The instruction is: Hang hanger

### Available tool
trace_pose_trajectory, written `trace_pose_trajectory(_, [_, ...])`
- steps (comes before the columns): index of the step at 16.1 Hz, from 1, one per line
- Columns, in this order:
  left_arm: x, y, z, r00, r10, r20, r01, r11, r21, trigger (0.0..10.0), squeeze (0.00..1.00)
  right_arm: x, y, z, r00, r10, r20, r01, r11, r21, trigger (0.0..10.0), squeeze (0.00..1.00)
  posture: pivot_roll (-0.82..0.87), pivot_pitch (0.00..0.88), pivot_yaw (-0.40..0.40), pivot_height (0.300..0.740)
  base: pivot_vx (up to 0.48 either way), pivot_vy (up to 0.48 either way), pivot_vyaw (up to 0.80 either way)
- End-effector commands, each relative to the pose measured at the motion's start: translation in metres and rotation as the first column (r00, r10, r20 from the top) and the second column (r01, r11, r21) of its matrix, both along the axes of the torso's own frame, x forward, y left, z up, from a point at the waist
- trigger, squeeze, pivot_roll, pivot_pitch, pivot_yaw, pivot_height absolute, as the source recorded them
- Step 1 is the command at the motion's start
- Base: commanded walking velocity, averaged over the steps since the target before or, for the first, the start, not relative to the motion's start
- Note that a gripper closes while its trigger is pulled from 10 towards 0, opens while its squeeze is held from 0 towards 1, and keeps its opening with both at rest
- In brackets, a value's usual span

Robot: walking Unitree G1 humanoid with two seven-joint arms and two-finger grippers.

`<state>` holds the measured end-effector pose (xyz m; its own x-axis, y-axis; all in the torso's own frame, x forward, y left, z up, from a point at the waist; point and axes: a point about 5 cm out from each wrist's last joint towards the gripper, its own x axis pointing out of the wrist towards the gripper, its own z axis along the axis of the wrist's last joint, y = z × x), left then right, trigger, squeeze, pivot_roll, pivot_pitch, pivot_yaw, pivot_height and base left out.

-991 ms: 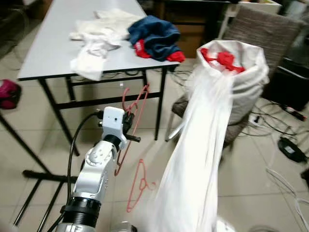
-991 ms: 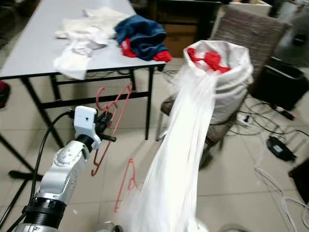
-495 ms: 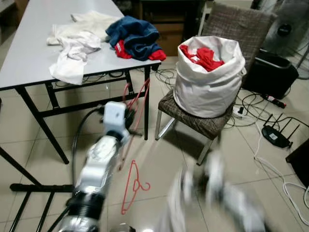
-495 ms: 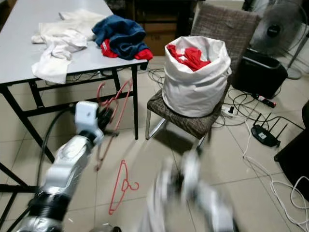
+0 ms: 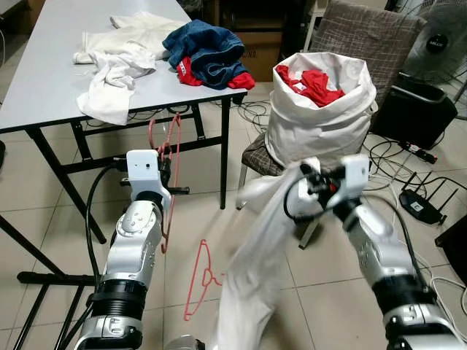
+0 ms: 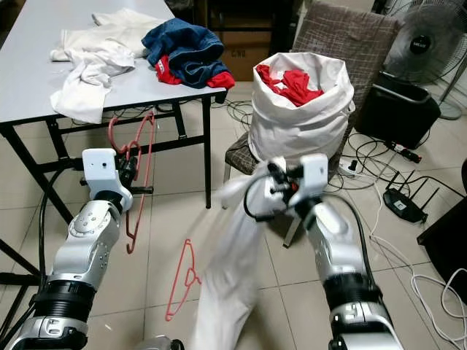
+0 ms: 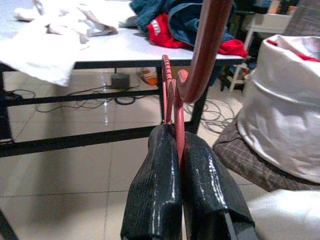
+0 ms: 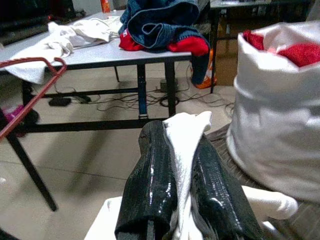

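A red hanger (image 5: 166, 157) is held upright in front of the table, my left gripper (image 5: 175, 175) shut on it. In the left wrist view the black fingers (image 7: 160, 185) pinch its thin red wire (image 7: 178, 127) below the hook. My right gripper (image 5: 310, 186) is out in front of the chair, shut on a white garment (image 5: 252, 292) that hangs down toward the floor. The right wrist view has the cloth (image 8: 184, 135) squeezed between that gripper's fingers (image 8: 150, 180). A second red hanger (image 5: 198, 283) lies flat on the tiles between my arms.
A grey table (image 5: 51, 80) at the left carries white, blue and red clothes (image 5: 208, 51). A white sack (image 5: 321, 120) of red laundry sits on a chair (image 5: 372, 36). Cables and a black box (image 5: 419, 109) lie at the right, a black stand foot (image 5: 55, 278) at the left.
The camera has shifted. My right arm has come into sharp view holding the white garment higher, in front of the sack. The left gripper still holds the red hanger.
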<state>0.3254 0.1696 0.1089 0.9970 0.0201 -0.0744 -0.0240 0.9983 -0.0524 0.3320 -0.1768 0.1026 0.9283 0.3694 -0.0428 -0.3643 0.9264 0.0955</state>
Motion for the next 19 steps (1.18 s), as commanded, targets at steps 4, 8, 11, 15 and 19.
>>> trace_pose_trajectory(4, [-0.011,0.012,-0.001,0.997,0.073,0.003,-0.073,0.997,0.03,10.0,0.0,0.009,-0.003,0.012,0.998,-0.061,0.012,0.061,0.996,-0.069,10.0,0.0,0.06,0.0,-0.014,0.74,0.0,0.0,0.0])
trace_pose_trajectory(8, [-0.031,0.05,-0.007,0.971,0.238,-0.032,-0.234,0.966,0.106,10.0,0.0,0.017,-0.015,0.031,0.987,-0.143,0.073,0.152,0.98,-0.13,10.0,0.0,0.06,0.0,-0.005,0.74,0.0,0.0,0.0])
trace_pose_trajectory(11, [-0.032,0.052,-0.005,0.979,0.199,-0.044,-0.193,0.974,0.118,10.0,0.0,0.022,-0.024,0.037,0.978,-0.19,0.084,0.199,0.972,-0.128,10.0,0.0,0.06,0.0,-0.005,0.74,0.0,0.0,0.0])
trace_pose_trajectory(15, [-0.032,0.03,-0.004,0.993,0.106,-0.05,-0.102,0.992,0.072,10.0,0.0,0.034,-0.022,0.053,0.972,-0.212,0.103,0.224,0.965,-0.135,10.0,0.0,0.07,0.0,-0.002,0.74,0.0,0.0,0.24])
trace_pose_trajectory(19, [-0.027,0.025,0.0,0.996,0.073,-0.049,-0.07,0.995,0.068,10.0,0.0,0.038,-0.008,0.115,0.959,0.237,0.154,-0.168,0.916,-0.364,10.0,0.0,0.07,0.0,0.001,0.74,0.0,0.0,0.0])
